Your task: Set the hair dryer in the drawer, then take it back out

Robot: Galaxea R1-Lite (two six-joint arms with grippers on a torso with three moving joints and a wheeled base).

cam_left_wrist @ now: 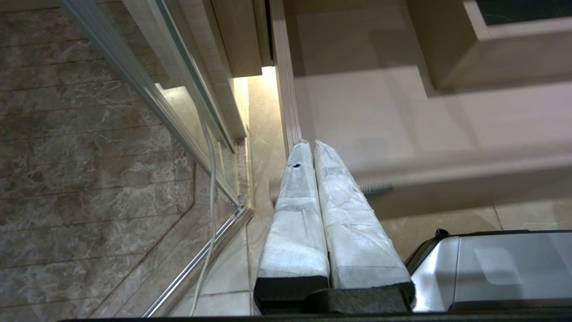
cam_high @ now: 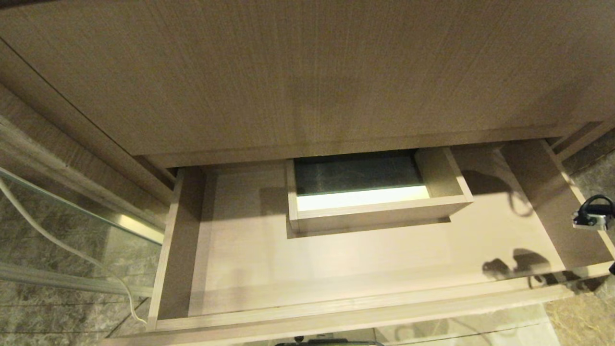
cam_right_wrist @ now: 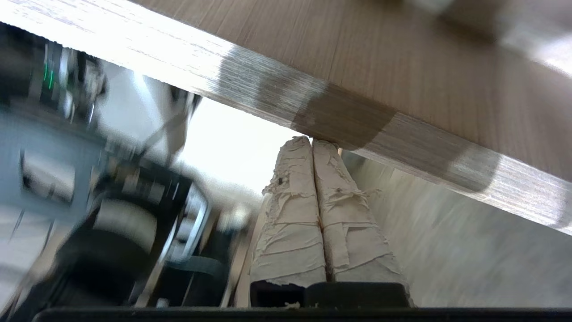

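Beneath one wood-grain panel [cam_high: 288, 72], one drawer [cam_high: 336, 269] stands open, holding one boxed notch [cam_high: 375, 204].

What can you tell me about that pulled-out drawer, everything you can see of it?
The drawer is wide, shallow and pale beige with a wood-grain look. It stands pulled out beneath a taller panel of the same finish. A boxed rectangular notch rises from its floor near the back, dark inside. No hair dryer lies in it; only shadows cross the floor.

The drawer [cam_high: 240, 269] stands pulled open below the wood-grain panel [cam_high: 288, 72] (boxed notch [cam_high: 375, 197] inside).
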